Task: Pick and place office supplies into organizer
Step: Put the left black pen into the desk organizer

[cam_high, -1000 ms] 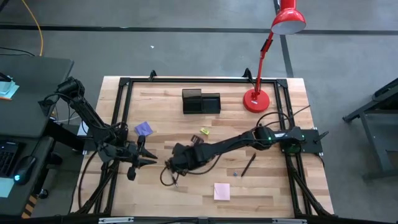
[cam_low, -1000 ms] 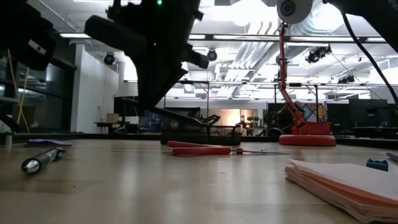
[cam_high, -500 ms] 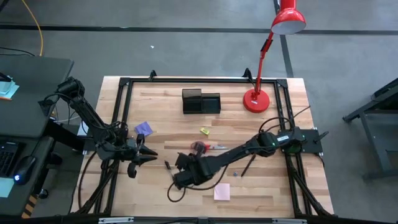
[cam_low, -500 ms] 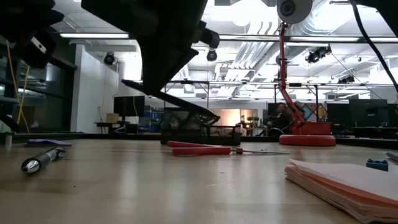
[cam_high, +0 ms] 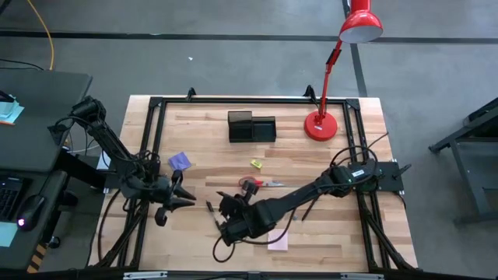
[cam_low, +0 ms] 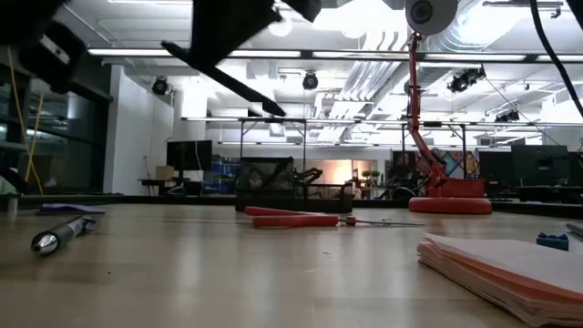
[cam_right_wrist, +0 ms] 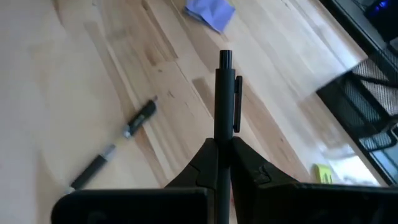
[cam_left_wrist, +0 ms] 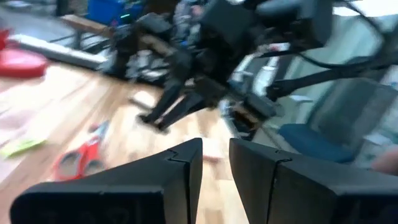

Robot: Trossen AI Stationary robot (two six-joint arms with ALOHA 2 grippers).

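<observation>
Our right gripper (cam_right_wrist: 224, 149), closed on a black pen (cam_right_wrist: 224, 99), had lifted it off the worktop (cam_high: 327, 233); carrying it to the organizer (cam_high: 251, 127) remained. Left gripper (cam_left_wrist: 214, 165) idled, slightly parted.

A robotics lab in a large open industrial hall

The wooden table (cam_high: 233, 155) stands on a grey concrete floor (cam_high: 233, 62) marked with dark lines, two dark arms clamped to its black frame (cam_high: 152, 117). Beyond it, the low view shows exposed ceiling ducts (cam_low: 364, 68) and strip lights, metal racks and a monitor (cam_low: 187, 155) — a desk with a keyboard (cam_high: 9, 194) sits beside the table.
</observation>
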